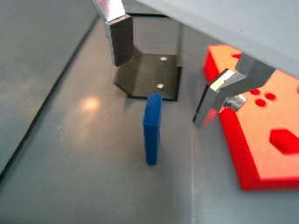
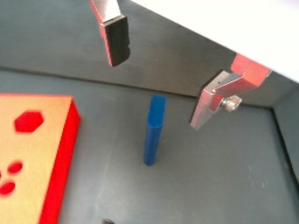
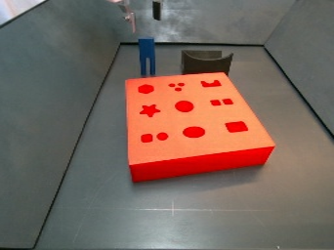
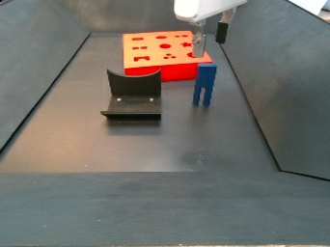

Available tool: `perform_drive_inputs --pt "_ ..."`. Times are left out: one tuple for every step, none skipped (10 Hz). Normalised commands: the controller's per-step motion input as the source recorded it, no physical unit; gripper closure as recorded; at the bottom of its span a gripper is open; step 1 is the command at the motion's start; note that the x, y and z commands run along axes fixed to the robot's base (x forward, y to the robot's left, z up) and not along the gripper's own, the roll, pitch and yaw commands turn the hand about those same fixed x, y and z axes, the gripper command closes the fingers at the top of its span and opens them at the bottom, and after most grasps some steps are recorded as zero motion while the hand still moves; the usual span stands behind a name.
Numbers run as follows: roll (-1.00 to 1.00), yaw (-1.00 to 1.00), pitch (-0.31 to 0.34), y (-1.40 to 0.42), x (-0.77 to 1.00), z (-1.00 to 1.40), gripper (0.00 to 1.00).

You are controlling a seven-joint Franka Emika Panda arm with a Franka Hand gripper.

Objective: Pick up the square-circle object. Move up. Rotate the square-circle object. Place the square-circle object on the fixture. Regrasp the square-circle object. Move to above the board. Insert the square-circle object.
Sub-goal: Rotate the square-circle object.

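While my end effector (image 2: 158, 74) hangs with its two fingers (image 2: 114, 39) spread wide and nothing between them, the square-circle object (image 2: 153, 131) stands right under the gap, its long side pointing straight up. It sits on the floor beside the fixture (image 4: 134, 95) and the board (image 3: 189, 122). I think the fingers sit just above its top, but I can't be sure. The arm points straight down.

Blue square-circle object (image 1: 152, 129), red-orange board (image 3: 193, 125) with darker cutouts, dark grey fixture (image 4: 133, 95), silver tool (image 2: 163, 74) above.
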Motion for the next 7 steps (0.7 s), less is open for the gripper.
perform_drive_inputs --pt "-0.01 1.00 0.006 0.00 0.01 -0.01 0.00" --pt "-0.02 1.00 0.006 0.00 0.01 -0.01 0.00" --pt "-0.02 1.00 0.006 0.00 0.01 -0.01 0.00" --pt "-0.02 1.00 0.007 0.00 0.01 -0.01 0.00" --pt "-0.02 1.00 0.007 0.00 0.01 -0.01 0.00" --pt "-0.02 1.00 0.007 0.00 0.01 -0.01 0.00" --pt "-0.02 1.00 0.007 0.00 0.01 -0.01 0.00"
